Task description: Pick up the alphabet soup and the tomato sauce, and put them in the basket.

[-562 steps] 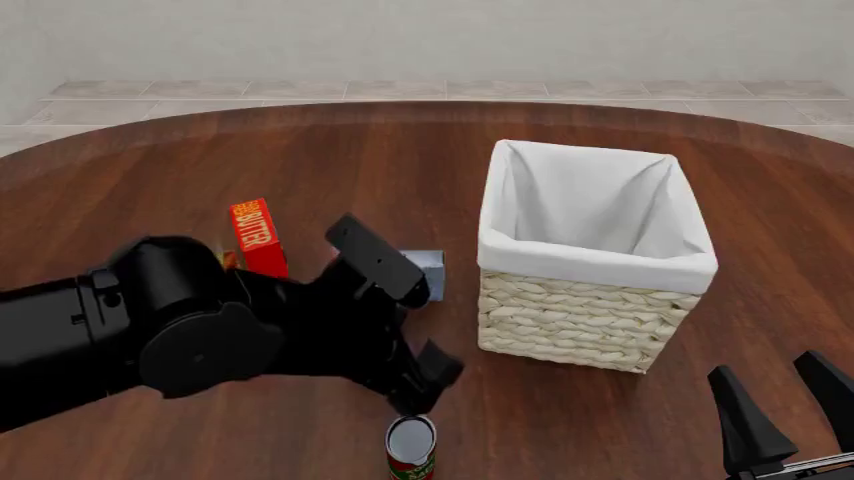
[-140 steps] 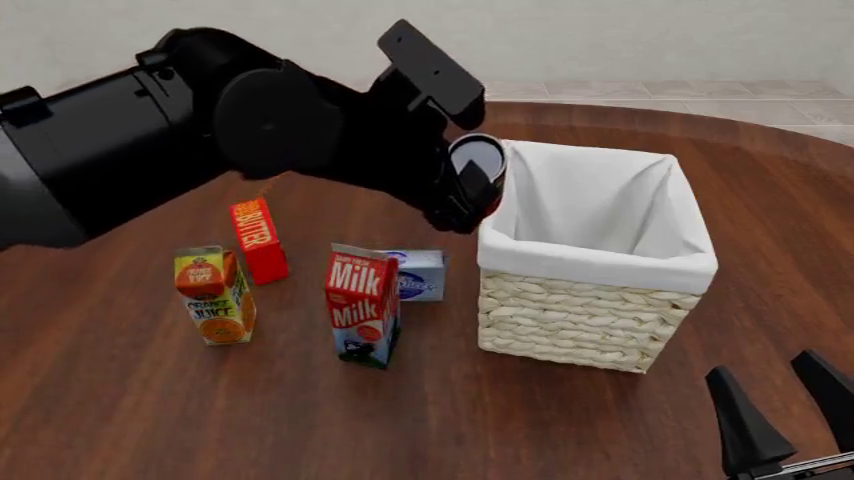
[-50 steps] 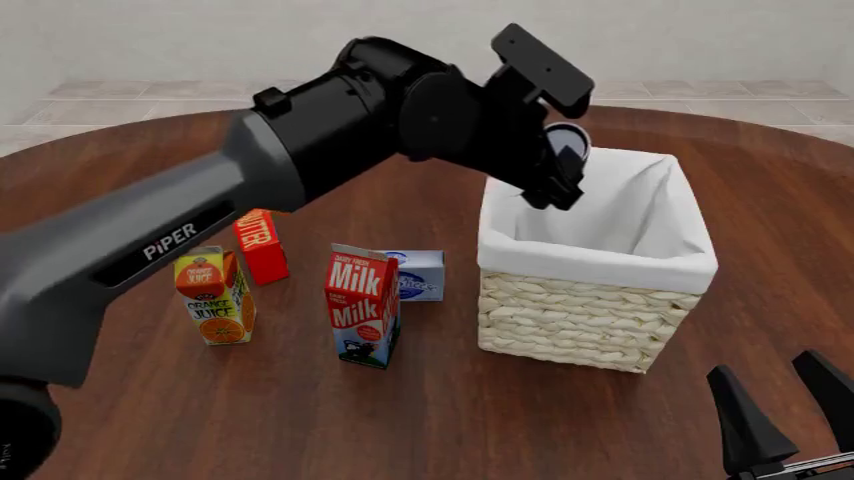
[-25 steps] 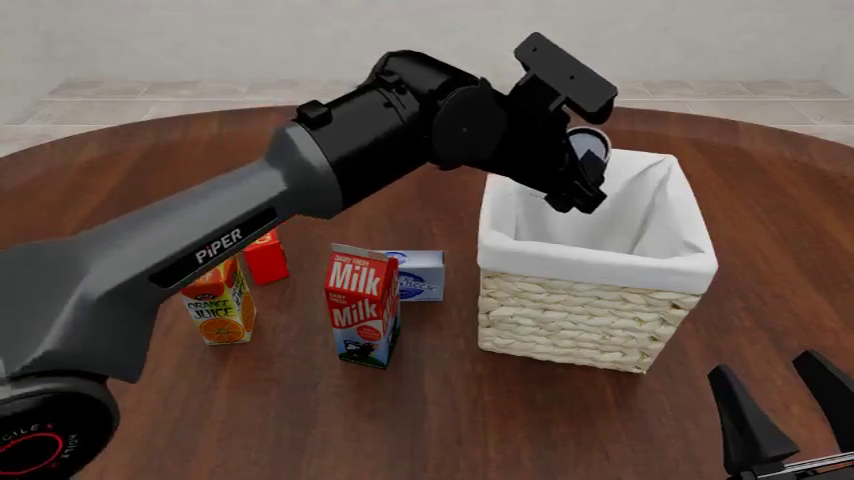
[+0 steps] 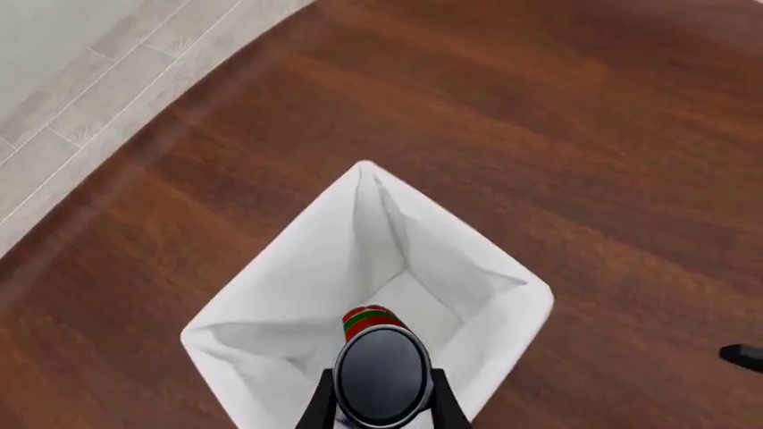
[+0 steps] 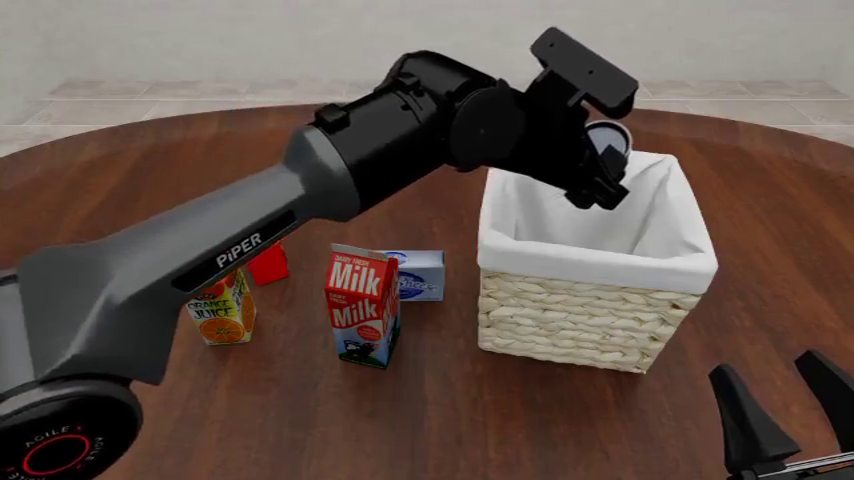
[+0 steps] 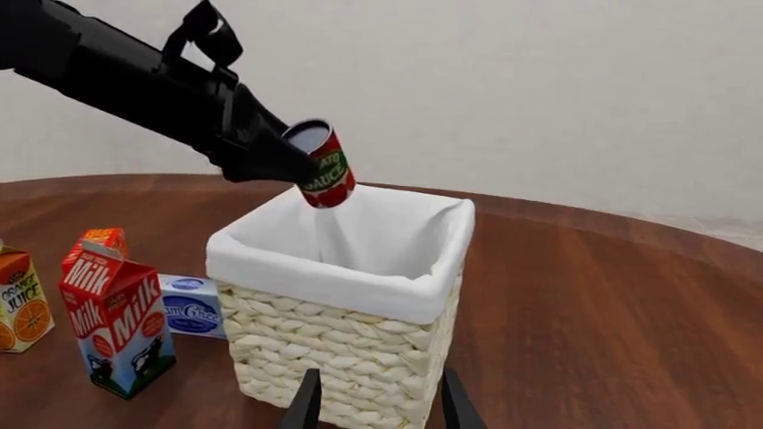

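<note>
The tomato sauce (image 6: 611, 143), a red can with a green band and a pale top, hangs tilted above the basket (image 6: 595, 264), over its open mouth near the far left rim. My left gripper (image 6: 603, 168) is shut on it. In the left wrist view the tomato sauce (image 5: 381, 368) sits between my fingers (image 5: 318, 408) with the white lining of the basket (image 5: 286, 295) below. From the right wrist camera the tomato sauce (image 7: 323, 166) is just above the basket (image 7: 346, 277). My right gripper (image 6: 790, 405) stands open near the front right, holding nothing. The alphabet soup is out of view.
Left of the basket stand a milk carton (image 6: 363, 305), an orange juice carton (image 6: 220, 306), a red butter box (image 6: 271, 263) partly behind my left arm, and a small blue-and-white box (image 6: 419, 275). The round wooden table (image 6: 534, 420) ends at a tiled floor behind.
My left arm has lifted the tomato sauce from the table's front and carried it rightward, from beside the basket's left rim to above its opening. The right gripper has not moved.
</note>
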`<act>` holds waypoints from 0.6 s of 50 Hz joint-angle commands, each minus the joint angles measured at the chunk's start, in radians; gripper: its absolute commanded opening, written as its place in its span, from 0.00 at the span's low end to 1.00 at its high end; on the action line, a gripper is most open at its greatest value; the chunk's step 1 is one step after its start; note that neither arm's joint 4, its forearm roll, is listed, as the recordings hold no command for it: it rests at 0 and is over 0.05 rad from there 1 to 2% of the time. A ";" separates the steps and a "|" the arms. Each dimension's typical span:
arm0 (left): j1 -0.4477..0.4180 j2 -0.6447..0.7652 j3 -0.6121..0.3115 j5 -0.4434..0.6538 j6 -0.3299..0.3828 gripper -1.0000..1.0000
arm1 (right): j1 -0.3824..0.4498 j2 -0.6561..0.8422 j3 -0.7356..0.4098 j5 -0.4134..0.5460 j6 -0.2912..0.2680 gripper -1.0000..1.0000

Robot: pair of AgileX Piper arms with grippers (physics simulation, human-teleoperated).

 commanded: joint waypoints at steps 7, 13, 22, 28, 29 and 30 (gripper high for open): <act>-0.011 0.031 -0.009 -0.008 0.011 0.00 | -0.002 0.000 0.000 -0.001 0.003 1.00; -0.011 0.031 -0.009 -0.008 0.011 0.00 | 0.000 0.000 0.000 -0.001 0.004 1.00; -0.011 0.031 -0.009 -0.008 0.011 1.00 | 0.001 0.000 0.000 -0.001 0.003 1.00; -0.011 0.031 -0.009 -0.008 0.011 1.00 | 0.002 0.000 0.000 0.000 0.002 1.00; -0.011 0.031 -0.009 -0.008 0.011 1.00 | 0.002 0.000 0.000 0.000 0.002 1.00; -0.011 0.031 -0.009 -0.008 0.011 1.00 | 0.002 0.000 0.000 0.000 0.003 1.00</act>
